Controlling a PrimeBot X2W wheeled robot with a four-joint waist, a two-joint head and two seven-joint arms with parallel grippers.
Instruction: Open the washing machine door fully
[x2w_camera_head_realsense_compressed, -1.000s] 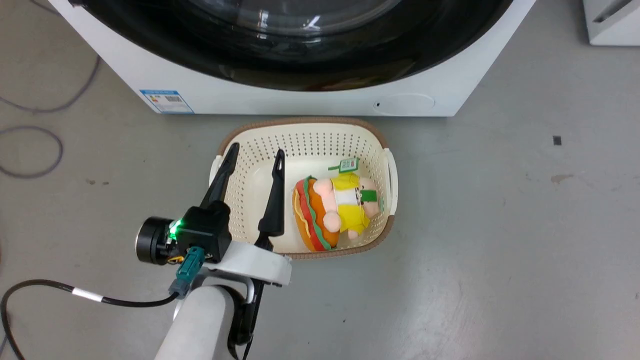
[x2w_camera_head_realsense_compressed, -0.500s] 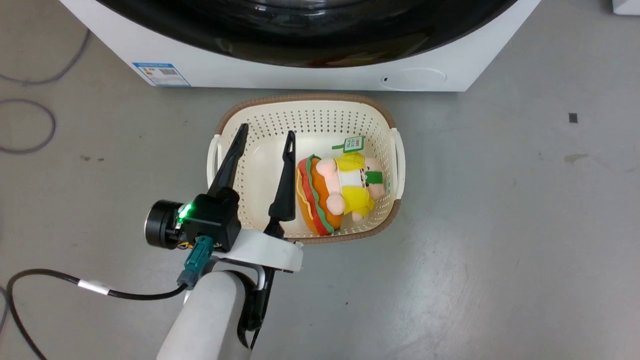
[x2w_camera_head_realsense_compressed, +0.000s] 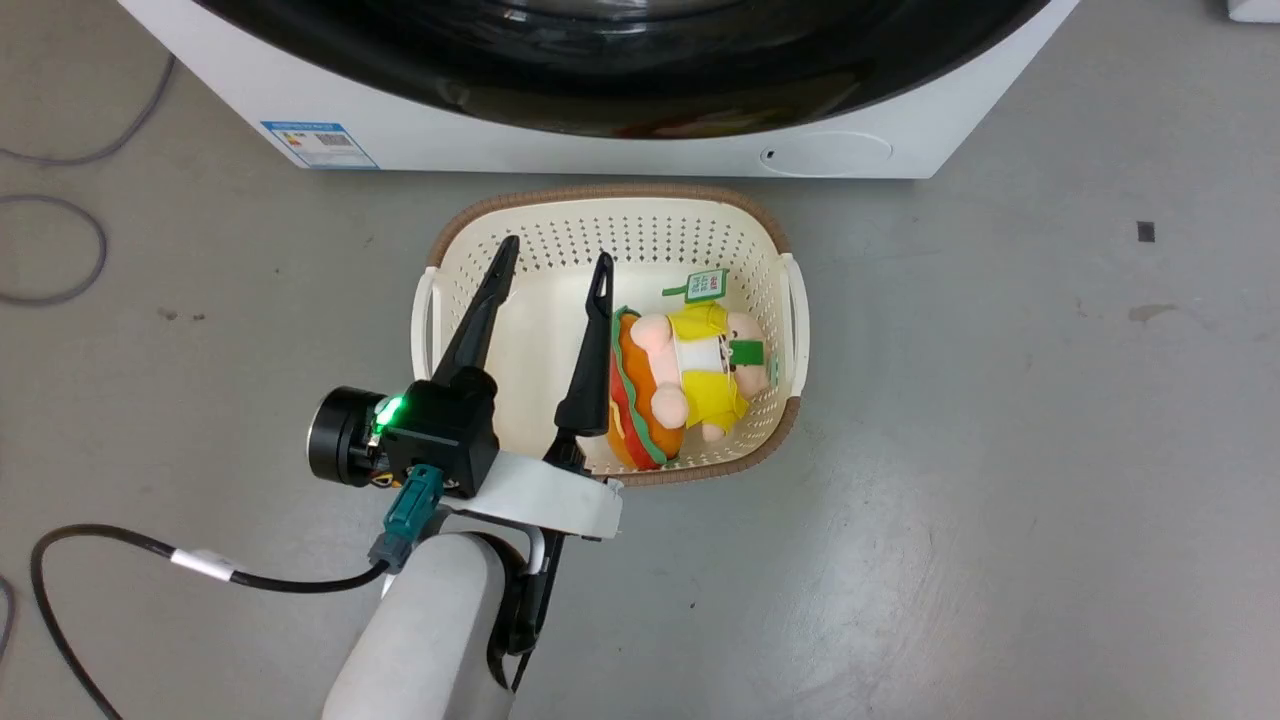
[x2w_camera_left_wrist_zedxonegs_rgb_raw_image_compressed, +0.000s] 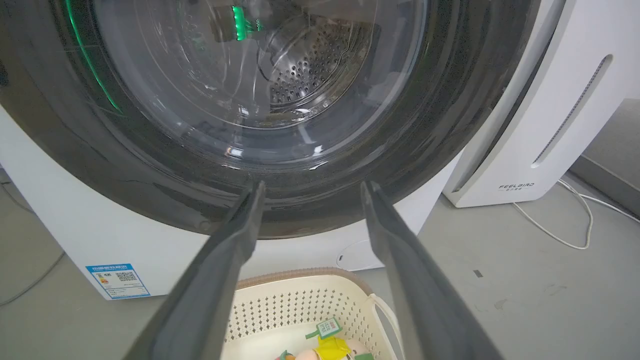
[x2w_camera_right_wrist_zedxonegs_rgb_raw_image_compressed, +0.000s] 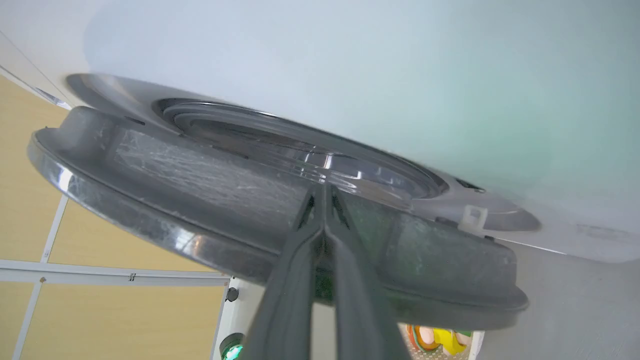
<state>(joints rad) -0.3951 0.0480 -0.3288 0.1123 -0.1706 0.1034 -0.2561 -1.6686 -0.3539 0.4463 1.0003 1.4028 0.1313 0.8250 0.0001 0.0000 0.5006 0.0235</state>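
Washing machine door (x2w_camera_head_realsense_compressed: 620, 90) — glossy black, glass bowl at centre — spans the front of the washing machine (x2w_camera_head_realsense_compressed: 560, 160) at the head view's top edge. Left gripper (x2w_camera_head_realsense_compressed: 556, 250): fingers spread, empty, over the basket (x2w_camera_head_realsense_compressed: 610, 192); the door lies straight ahead of its tips, apart. Plush toy (x2w_camera_head_realsense_compressed: 690, 370) lies in the basket's right half. Right gripper (x2w_camera_right_wrist_zedxonegs_rgb_raw_image_compressed: 325, 186): fingers pressed together, tips against the door's thick rim, seen edge-on — the nearer arm, judged the one to swing it outward.

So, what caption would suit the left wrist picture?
Left fingers, spread apart, point at the washing machine door above a perforated laundry basket.
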